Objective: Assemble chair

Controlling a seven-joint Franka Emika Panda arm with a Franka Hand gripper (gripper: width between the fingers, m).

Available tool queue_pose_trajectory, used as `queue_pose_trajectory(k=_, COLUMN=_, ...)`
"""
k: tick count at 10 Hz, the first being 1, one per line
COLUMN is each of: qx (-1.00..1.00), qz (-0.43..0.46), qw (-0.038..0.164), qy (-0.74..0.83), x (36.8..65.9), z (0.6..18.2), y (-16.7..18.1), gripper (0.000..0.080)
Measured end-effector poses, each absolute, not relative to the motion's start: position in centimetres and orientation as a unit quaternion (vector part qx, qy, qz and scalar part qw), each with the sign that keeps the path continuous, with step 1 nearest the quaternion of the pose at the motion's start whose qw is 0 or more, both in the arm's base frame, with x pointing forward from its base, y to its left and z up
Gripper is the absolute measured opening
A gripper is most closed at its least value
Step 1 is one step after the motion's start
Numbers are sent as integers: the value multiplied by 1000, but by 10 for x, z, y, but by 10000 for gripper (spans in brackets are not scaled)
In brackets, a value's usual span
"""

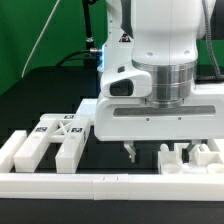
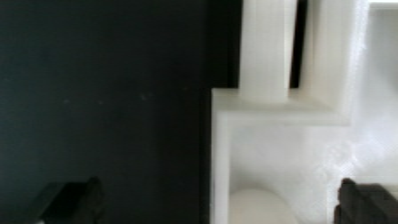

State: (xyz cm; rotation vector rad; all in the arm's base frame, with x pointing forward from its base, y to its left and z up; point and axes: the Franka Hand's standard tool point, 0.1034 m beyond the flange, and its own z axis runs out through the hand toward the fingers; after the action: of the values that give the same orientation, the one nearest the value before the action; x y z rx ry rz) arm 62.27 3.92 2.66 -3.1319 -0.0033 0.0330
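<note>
Hand (image 2: 217,200) spread wide, gripping nothing. My fingers (image 2: 68,205) straddle edge of white chair piece (image 2: 285,150): one over black tabletop (image 2: 107,100), other over piece. Tagged chair part (image 1: 55,140) at exterior view's left, further chair parts (image 1: 190,155) at its right, just beyond border bar (image 1: 100,183).

Table: you have a black matte table top (image 1: 40,98) filling the 9 o'clock side of the exterior view; it is also the dark surface (image 2: 107,100) in your wrist view.
Border: a long low white plastic border bar (image 1: 110,184) runs across at 6 o'clock, lying on the table.
Backdrop: a plain green backdrop wall (image 1: 28,30) stands behind at 10 o'clock.
</note>
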Motion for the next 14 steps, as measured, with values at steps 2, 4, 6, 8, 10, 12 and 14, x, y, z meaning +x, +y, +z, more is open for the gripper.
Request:
queue_pose_trajectory(k=2, qx=-1000, qz=10, qw=5, qy=-2, x=623, z=27, y=39, gripper=649)
queue_pose_trajectory(k=4, qx=-1000, qz=19, qw=6, qy=-11, x=602, z=45, y=33, gripper=649)
queue_pose_trajectory(k=6, qx=-1000, qz=27, qw=8, qy=-8, x=584, z=60, y=43, gripper=649)
queue_pose_trajectory(k=8, qx=-995, qz=103, qw=8, qy=-9, x=577, z=66, y=46, gripper=649)
queue_pose_trajectory(k=10, qx=-985, qz=172, qw=8, qy=-10, x=570, z=63, y=47, gripper=649)
queue_pose_trajectory(k=12, qx=-968, qz=250, qw=7, qy=-11, x=559, z=63, y=47, gripper=649)
queue_pose_trajectory(k=14, qx=-949, qz=315, qw=8, qy=-12, x=523, z=58, y=48, gripper=649)
